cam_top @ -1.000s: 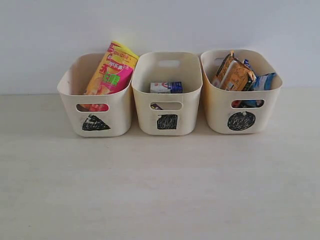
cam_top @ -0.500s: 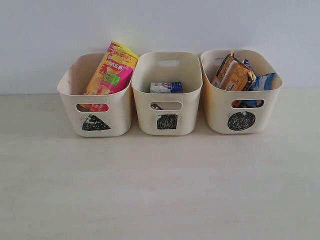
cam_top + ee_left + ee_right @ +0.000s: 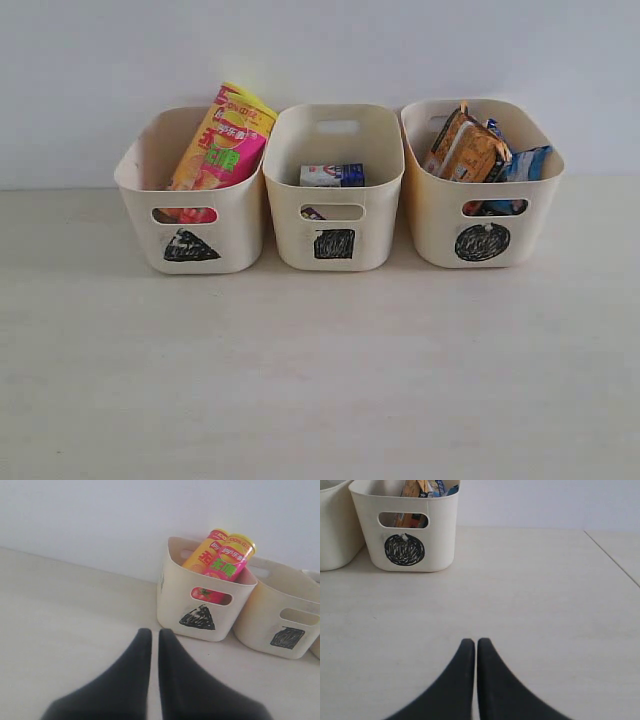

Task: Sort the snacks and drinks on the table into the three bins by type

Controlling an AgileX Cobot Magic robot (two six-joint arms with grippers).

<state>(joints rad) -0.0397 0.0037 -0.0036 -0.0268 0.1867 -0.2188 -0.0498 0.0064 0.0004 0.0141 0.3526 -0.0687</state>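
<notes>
Your left fingers [image 3: 135, 675] are pressed together with only a hairline slit between them and nothing pinched. They hang well above the table [image 3: 320, 380], aimed left of the triangle bin [image 3: 243, 228], well short of it.

Your right fingers [image 3: 462, 680] are also pressed together and empty. They sit well above the table with the circle bin [image 3: 442, 535] ahead of them, well apart.

The bins stand in a row at the far side of the table, in front of the pale wall [image 3: 320, 50]. The triangle bin is left, the square bin [image 3: 290, 238] middle and the circle bin right. Neighbouring rims are touching or just beside each other; you can't tell which.

Triangle bin:
- It holds both chip cans side by side, the yellow-and-red can [image 3: 202, 556] and the pink-and-yellow can [image 3: 231, 562].
- Both lean with their tops toward the right, and the tops stick up above the rim.

Square bin:
- The white-and-blue carton [image 3: 332, 175] sits inside, below the rim.
- A dark scrap [image 3: 313, 213] shows through the near handle slot, but too little is visible to say what it is.

Circle bin:
- The orange-brown packet [image 3: 462, 150] stands tilted on the left side.
- The blue-white packet [image 3: 528, 162] is on the right side.
- The dark blue packet [image 3: 497, 130] pokes up between them, mostly hidden.
- All three packets reach above the rim.
</notes>
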